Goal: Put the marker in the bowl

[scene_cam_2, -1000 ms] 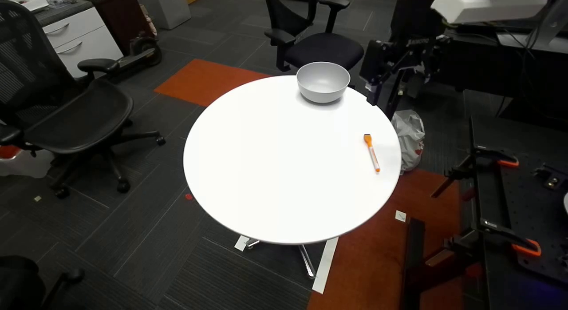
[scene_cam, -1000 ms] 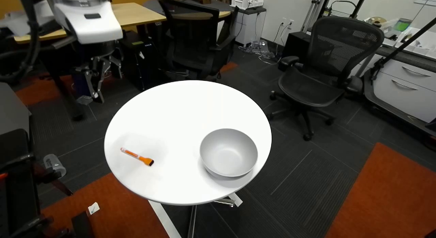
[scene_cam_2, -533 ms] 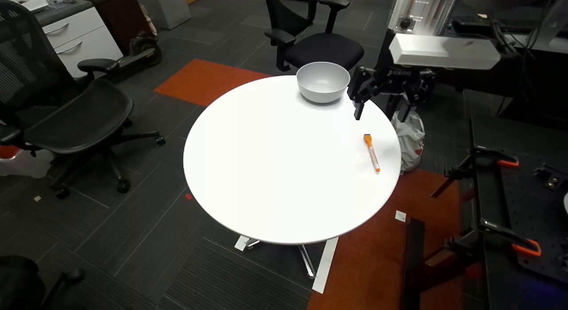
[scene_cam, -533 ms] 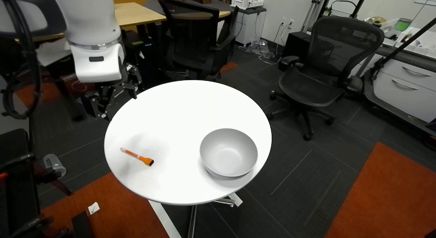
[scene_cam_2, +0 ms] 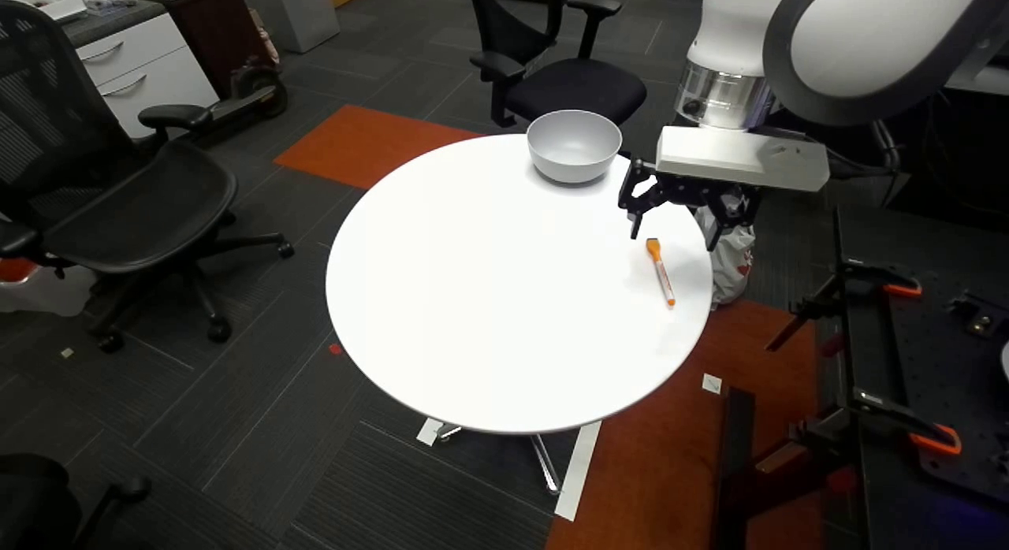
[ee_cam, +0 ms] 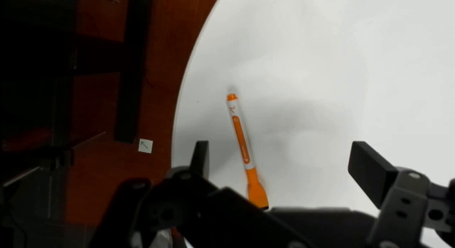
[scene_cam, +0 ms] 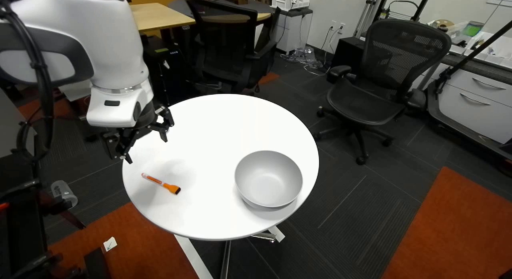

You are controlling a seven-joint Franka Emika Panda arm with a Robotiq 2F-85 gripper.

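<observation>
One marker (ee_cam: 241, 141), orange and white, lies on the tabletop (scene_cam: 216, 127). The grey bowl (scene_cam: 268, 179) stands upright there too, near the edge and well apart from the marker.

Writing: in the wrist view I make out a small orange squiggle on the marker's white barrel, close to the narrow end, shaped somewhat like a 2. Pale characters along its orange stripe are too small for me to read. A white paper square (ee_cam: 145, 146) on the orange carpet (ee_cam: 113, 173) bears a drawn arrow, pointing up and left in that view. In an exterior view a plastic bag (scene_cam_2: 731, 266) shows red print I cannot decipher. Also in an exterior view, a see-through container (scene_cam: 64, 193) tipped on its side carries grey marks that I cannot resolve into letters.

My end effector (scene_cam: 147, 150): jaws wide apart, nothing held. It hangs above the tabletop near the marker; seen from the wrist, the marker shows between its two fingers (ee_cam: 371, 175), apart from both.

Hidden or cut off: the end effector's body covers part of the marker's dark tip in the wrist view and is itself cropped at the bottom. The bag is partly behind the tabletop and end effector. The arm (scene_cam: 116, 39) is cut off in both exterior views. Finger height over the tabletop: about 12 cm.
</observation>
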